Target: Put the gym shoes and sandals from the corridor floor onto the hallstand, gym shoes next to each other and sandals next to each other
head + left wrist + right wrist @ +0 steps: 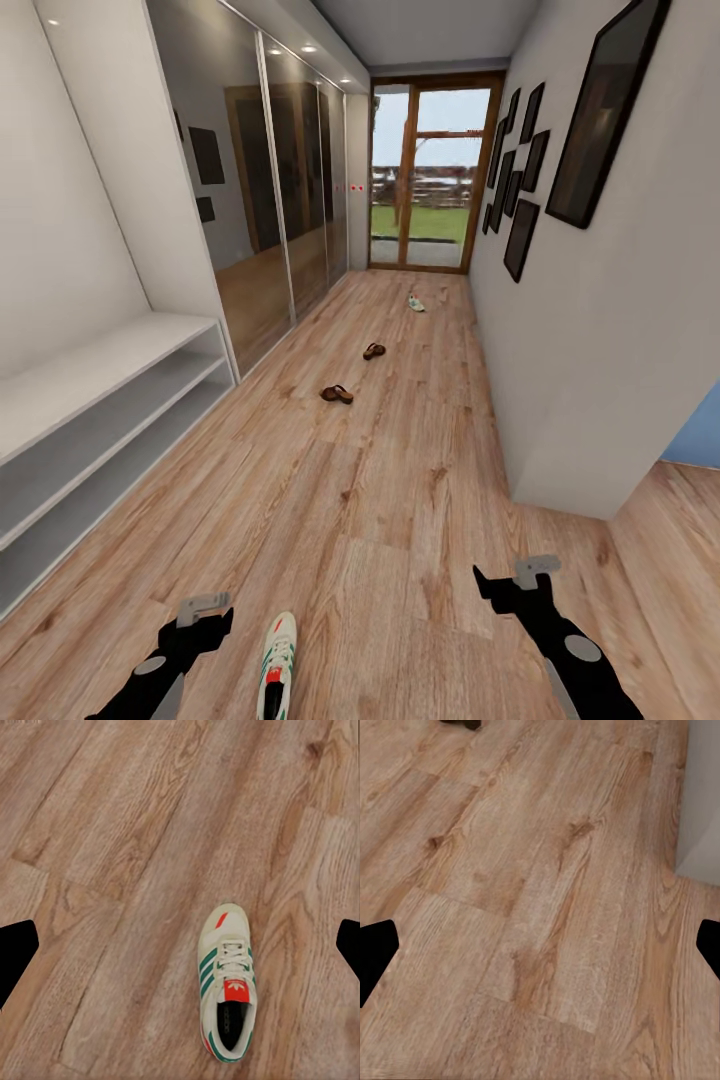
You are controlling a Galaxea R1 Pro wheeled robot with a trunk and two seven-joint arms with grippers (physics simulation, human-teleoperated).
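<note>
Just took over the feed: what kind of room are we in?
Most likely a home entry corridor: a long wood floor with shoes lying on it, a low shoe rack beside mirrored sliding doors, and a glazed door to a garden at the far end.

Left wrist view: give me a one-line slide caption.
One sneaker lies upright on the wood floor, between the open end effector's fingertips.

A sneaker point(277, 665) lay on the floor point(400, 520) at six o'clock. Two sandals point(337, 394) point(374, 350) sat toward twelve, another sneaker point(415, 303) behind them. The shoe rack point(100, 420) stood at nine.
</note>
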